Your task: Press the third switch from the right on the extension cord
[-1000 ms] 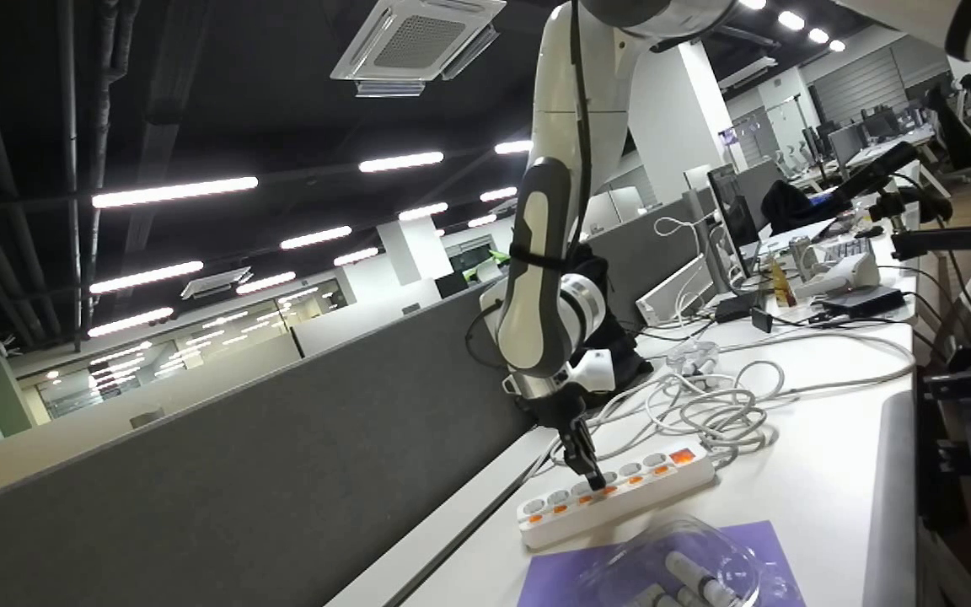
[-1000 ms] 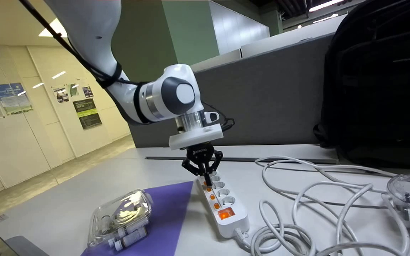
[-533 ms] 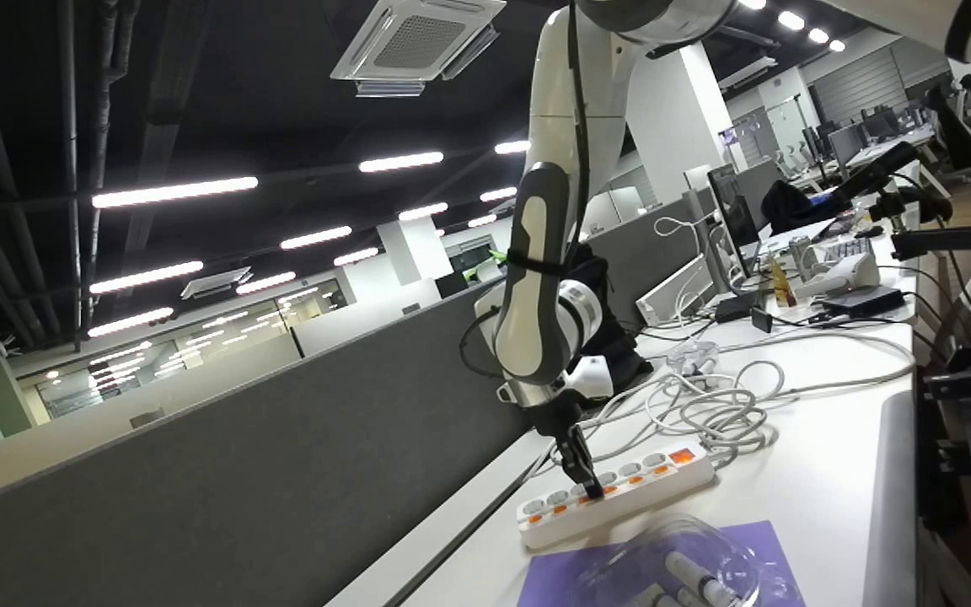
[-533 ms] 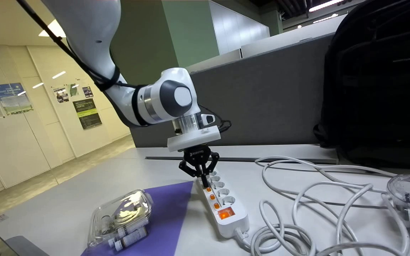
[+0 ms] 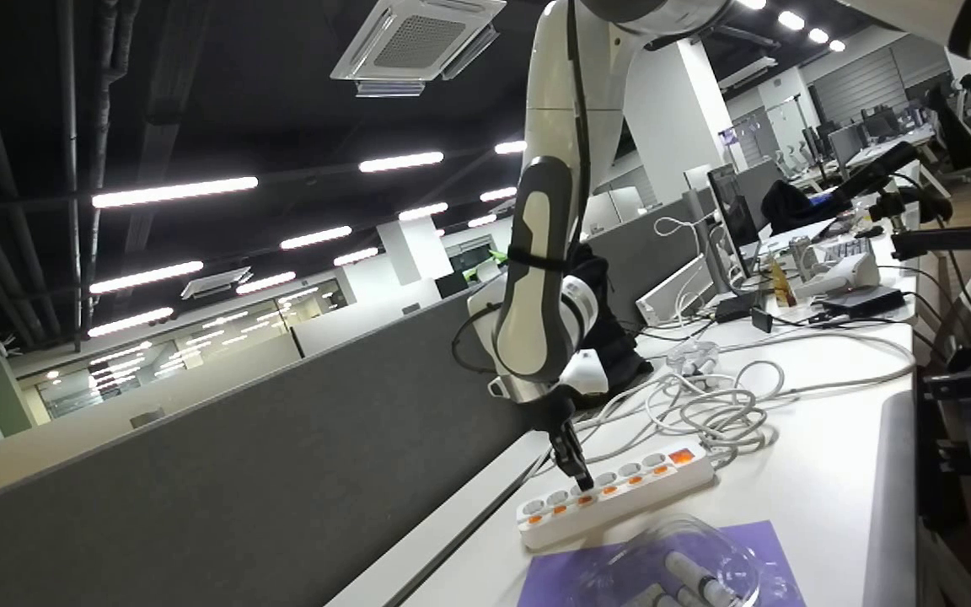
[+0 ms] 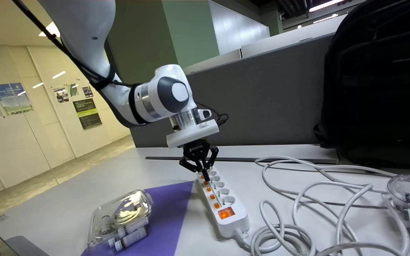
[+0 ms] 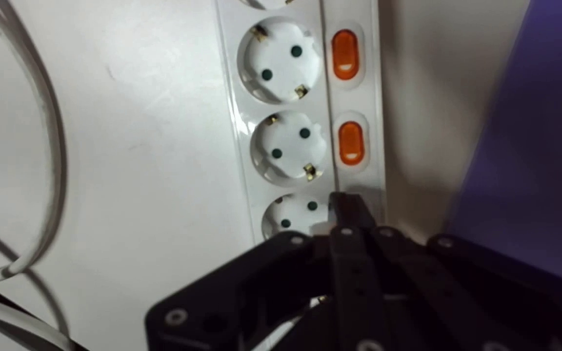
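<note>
The extension cord [image 5: 646, 500] is a long white power strip lying on the white table, with a row of round sockets and small orange switches. It also shows in an exterior view [image 6: 232, 221] and in the wrist view [image 7: 359, 101]. A larger orange-red switch [image 6: 226, 213] sits at its cable end. My gripper [image 5: 585, 485] points down with its fingers together and nothing seen between them. In an exterior view [image 6: 206, 179] the tips are at a middle orange switch [image 6: 205, 183]; contact cannot be told. In the wrist view the gripper [image 7: 351, 200] hides that part; two orange switches [image 7: 351, 143] show beyond it.
A tangle of loose white cables [image 5: 726, 421] lies beside the strip's cable end. A purple sheet [image 6: 173, 209] bears a clear plastic box [image 6: 121, 213] with small bottles. A grey partition [image 6: 262, 103] and a black backpack [image 6: 379, 89] stand behind.
My gripper has moved along the strip, away from the large switch. It dipped lower half a second ago and is now slightly higher. The strip has not moved.
</note>
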